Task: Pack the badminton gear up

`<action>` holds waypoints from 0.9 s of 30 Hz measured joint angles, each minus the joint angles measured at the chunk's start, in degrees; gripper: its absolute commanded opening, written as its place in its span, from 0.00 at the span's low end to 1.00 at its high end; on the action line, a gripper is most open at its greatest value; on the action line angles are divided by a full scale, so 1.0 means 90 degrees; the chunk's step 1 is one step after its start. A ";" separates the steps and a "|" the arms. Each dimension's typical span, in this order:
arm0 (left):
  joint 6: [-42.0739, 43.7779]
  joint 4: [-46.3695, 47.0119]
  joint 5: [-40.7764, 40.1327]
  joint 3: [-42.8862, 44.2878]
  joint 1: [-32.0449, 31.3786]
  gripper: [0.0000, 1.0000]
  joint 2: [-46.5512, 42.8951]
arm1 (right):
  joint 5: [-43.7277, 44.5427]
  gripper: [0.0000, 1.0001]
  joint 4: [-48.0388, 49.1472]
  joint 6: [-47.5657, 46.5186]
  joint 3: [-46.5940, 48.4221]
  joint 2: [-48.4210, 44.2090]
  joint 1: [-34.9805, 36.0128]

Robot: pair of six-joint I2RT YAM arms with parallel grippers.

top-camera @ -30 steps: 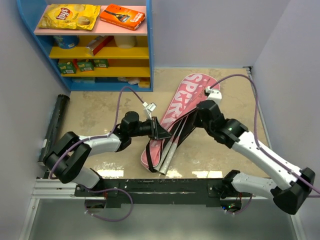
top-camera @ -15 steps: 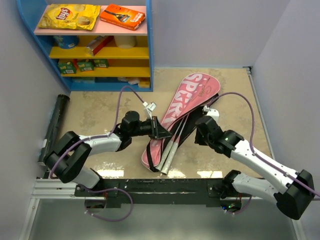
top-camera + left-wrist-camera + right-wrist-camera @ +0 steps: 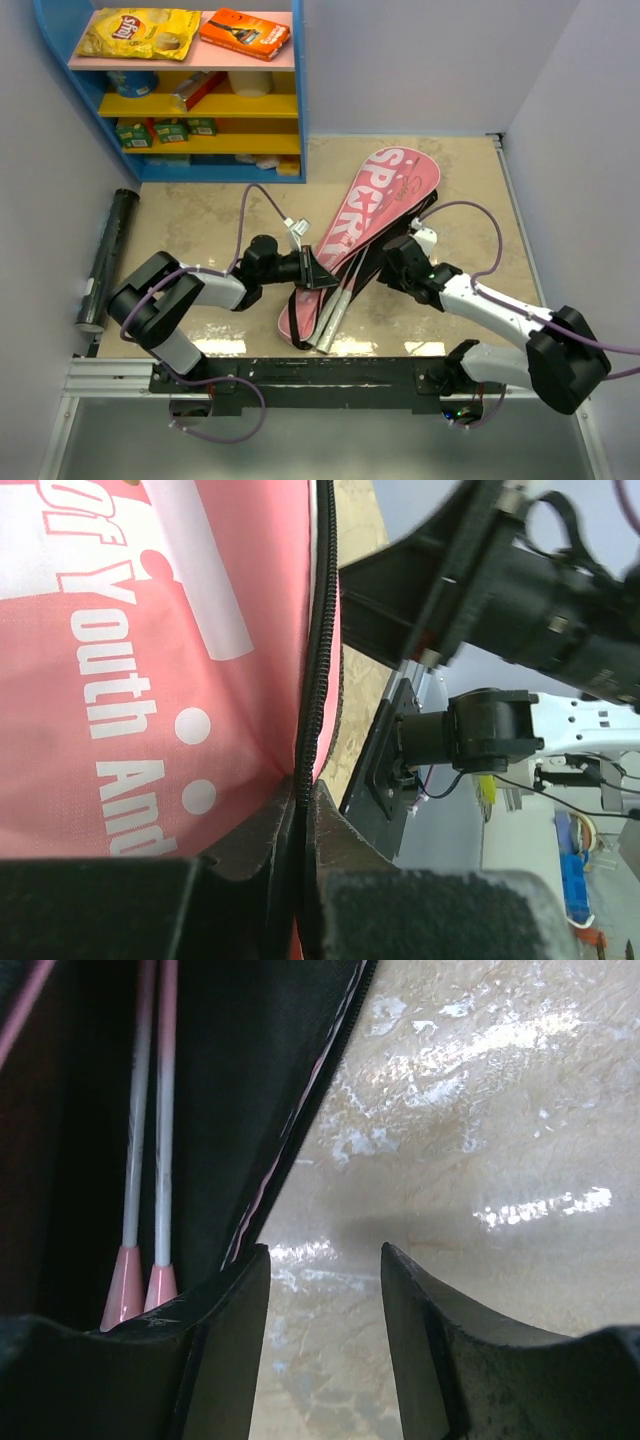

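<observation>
Pale lilac walls (image 3: 420, 60) close a beige stone-pattern bench (image 3: 200, 215) on three sides, and a blue shelf unit (image 3: 300, 100) with yellow and pink boards stands in the back left corner, with a yellow crisp packet (image 3: 140, 32) and an orange box (image 3: 245, 32) on its top board. A long pink racket-shaped bag lettered "SPORT" (image 3: 385, 185) lies diagonally in the middle, its wide end toward the back right and its narrow end close to the near edge of the bench. Its right edge is open and shows the black lining (image 3: 385, 240). Two thin pink-and-white rackets (image 3: 150, 1110) lie inside, shafts side by side, and their handles (image 3: 332, 312) come out at the narrow end. The left fingers (image 3: 350, 855) are pressed together at the bag's opening and pinch the black zipper seam (image 3: 318, 630) with the pink cloth (image 3: 150, 660). The right fingers (image 3: 430, 1340) are spread and hold nothing. One of them is just at the open black edge of the bag, and the other is over bare bench. A long black tube (image 3: 105, 255) lies along the left wall, well apart from the bag. Bare bench shows between the tube and the left arm, and a narrower strip between the bag and the right wall, which the right arm crosses. I cannot find shuttlecocks in these views.
</observation>
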 measured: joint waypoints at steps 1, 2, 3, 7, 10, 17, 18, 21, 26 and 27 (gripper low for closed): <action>-0.0005 0.0051 0.0022 -0.0005 0.0000 0.00 0.0000 | -0.0019 0.52 0.0165 0.0073 -0.0066 0.0109 -0.0063; -0.0007 0.0085 0.0041 -0.0005 0.0000 0.00 0.0002 | -0.0036 0.52 0.0335 0.0141 -0.0124 0.0216 -0.0109; -0.0010 0.0109 0.0058 -0.0007 0.0000 0.00 0.0002 | -0.0078 0.52 0.0500 0.0204 -0.0175 0.0313 -0.0141; -0.0131 0.0260 0.0155 -0.0019 0.0007 0.00 0.0012 | -0.0151 0.53 0.1122 0.0454 -0.0369 0.0515 -0.0180; -0.0306 0.0444 0.0282 -0.0017 0.0017 0.00 0.0027 | -0.0175 0.53 0.1486 0.0634 -0.0517 0.0517 -0.0197; -0.0641 0.0559 0.0561 0.0160 0.0053 0.00 0.0027 | -0.0308 0.53 0.1880 0.0894 -0.0724 0.0532 -0.0214; -0.0678 0.0559 0.0593 0.0214 0.0053 0.00 0.0024 | -0.0340 0.53 0.1933 0.0930 -0.0767 0.0537 -0.0214; -0.0750 0.0556 0.0651 0.0384 0.0070 0.00 0.0024 | -0.0471 0.54 0.2067 0.1044 -0.0913 0.0542 -0.0214; -0.0860 0.0551 0.0714 0.0607 0.0097 0.00 0.0024 | -0.0585 0.54 0.2450 0.1239 -0.1129 0.0517 -0.0216; -0.0877 0.0554 0.0729 0.0629 0.0097 0.00 0.0024 | -0.0617 0.54 0.2557 0.1282 -0.1180 0.0512 -0.0216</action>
